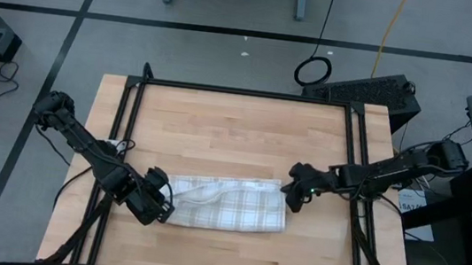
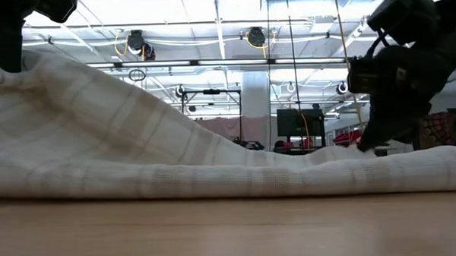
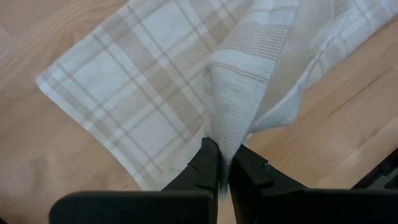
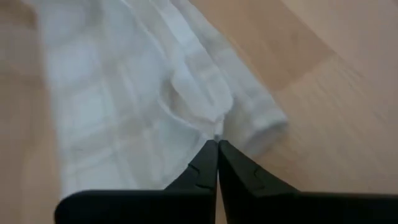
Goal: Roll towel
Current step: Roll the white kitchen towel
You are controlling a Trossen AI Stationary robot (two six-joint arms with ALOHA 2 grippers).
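The white towel (image 1: 226, 204) with grey-tan plaid lines lies folded in a long strip across the middle of the wooden table (image 1: 237, 124). My left gripper (image 1: 159, 206) is at the strip's left end, shut on the cloth. That end is raised off the table in the low view (image 2: 52, 96). My right gripper (image 1: 297, 195) is at the strip's far right corner, shut on the towel's edge. It comes down onto the towel in the low view (image 2: 369, 144). The rest of the towel lies flat on the table. My left gripper pinches a bunched fold of the towel's left end (image 3: 225, 140) between its two fingers, several layers thick. The cloth fans out from the fingertips, lifted at that end, while the rest stays on the table. My right gripper pinches the towel's folded edge at the far right corner (image 4: 216, 135) with its fingertips, slanting down from the table's right. Small puckers run to the tips. The cloth there stays low on the table.
A black metal frame (image 1: 241, 91) runs around the table's far, left and right sides. Bare wood (image 1: 235, 137) lies beyond the towel, and a narrower band (image 1: 222, 251) lies on its near side.
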